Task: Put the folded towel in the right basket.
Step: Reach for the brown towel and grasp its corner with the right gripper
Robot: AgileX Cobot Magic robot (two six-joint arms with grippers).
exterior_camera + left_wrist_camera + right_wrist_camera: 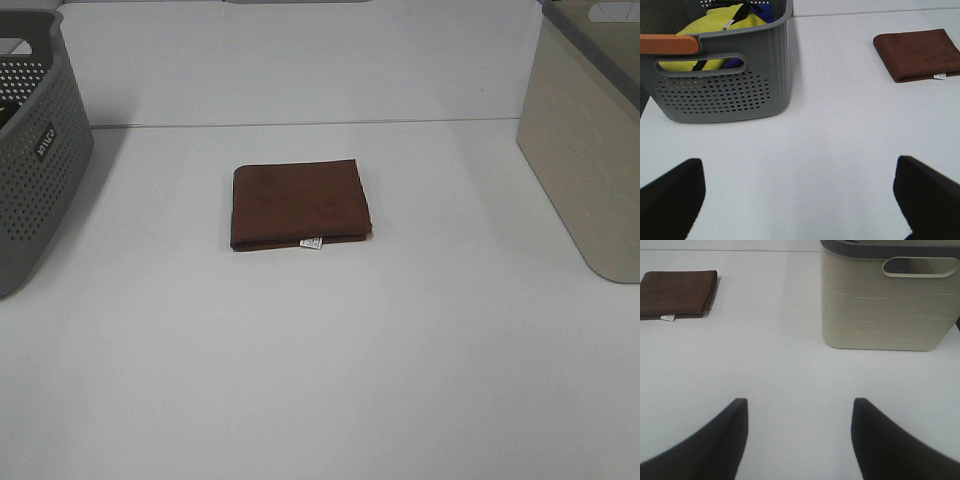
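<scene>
Table: the white table [320, 380] fills nearly the whole exterior high view. Its back edge is a thin line across the upper part of the frame.

Right basket: the beige right basket [585, 160] stands at the right edge of the frame, in the upper half, and is partly cut by the border. It has a dark grey rim. Its inside is hidden, so I cannot tell if something is in it.

Left basket: the grey left basket [35, 170], with many small holes, stands at the left edge of the frame, also in the upper half. The left wrist view shows yellow and dark blue cloths [720, 20] inside it.

Towel: the folded towel [298, 205] is brown and lies flat on the table, a little left of the frame centre. It is between the two baskets and well apart from both. Nothing touches it.

Left gripper: the left gripper [800, 200] shows only in its own wrist view. Its two dark fingers are spread wide, with only bare table between them.

Right gripper: the right gripper [800, 435] also shows only in its own wrist view. It is spread apart, carries nothing, and is far from the towel.

Tag: a small white tag [312, 243] sticks out at the lower edge of the towel.

Done: in my judgement nothing yet, because the towel is not grasped and not lifted.

Left to do: the whole task. A gripper must reach the towel, close on it, lift it, carry it toward the right side of the frame, and release it over the beige basket.
</scene>
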